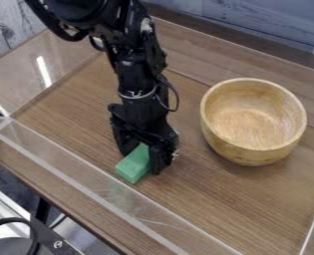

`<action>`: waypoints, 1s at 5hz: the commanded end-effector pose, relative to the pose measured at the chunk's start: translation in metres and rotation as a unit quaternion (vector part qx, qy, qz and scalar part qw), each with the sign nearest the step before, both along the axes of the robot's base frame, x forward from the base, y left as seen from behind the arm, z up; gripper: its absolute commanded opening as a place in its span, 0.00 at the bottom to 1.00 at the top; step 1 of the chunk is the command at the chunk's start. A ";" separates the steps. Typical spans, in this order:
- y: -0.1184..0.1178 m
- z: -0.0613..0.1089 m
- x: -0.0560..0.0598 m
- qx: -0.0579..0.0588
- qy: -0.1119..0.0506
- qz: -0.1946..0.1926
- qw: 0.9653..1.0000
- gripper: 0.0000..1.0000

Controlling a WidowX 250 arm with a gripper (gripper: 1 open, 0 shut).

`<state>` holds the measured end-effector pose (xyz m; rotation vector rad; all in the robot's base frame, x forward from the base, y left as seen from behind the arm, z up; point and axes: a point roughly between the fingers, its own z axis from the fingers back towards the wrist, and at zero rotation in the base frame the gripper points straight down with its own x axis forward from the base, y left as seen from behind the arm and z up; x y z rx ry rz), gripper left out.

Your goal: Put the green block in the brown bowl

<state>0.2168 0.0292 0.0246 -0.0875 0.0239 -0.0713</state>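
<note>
The green block [134, 164] lies on the wooden tabletop, left of centre and near the front. My gripper [145, 154] points straight down over it, open, with one black finger [122, 147] on its left and the other on its right, so the block's upper end sits between them. Whether the fingers touch the block cannot be made out. The brown bowl [254, 120] stands upright to the right, round and light wood, with nothing inside, well apart from the gripper.
A clear plastic wall [66, 169] runs along the table's front and left edges, close to the block. The black arm [120, 50] rises from the gripper toward the upper left. Bare tabletop [212, 199] lies between block and bowl.
</note>
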 end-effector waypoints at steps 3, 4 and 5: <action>0.001 0.017 0.007 0.001 -0.019 0.012 1.000 0.00; 0.001 0.023 0.008 0.000 -0.019 0.014 1.000 0.00; 0.000 0.036 0.013 -0.003 -0.026 0.018 0.999 0.00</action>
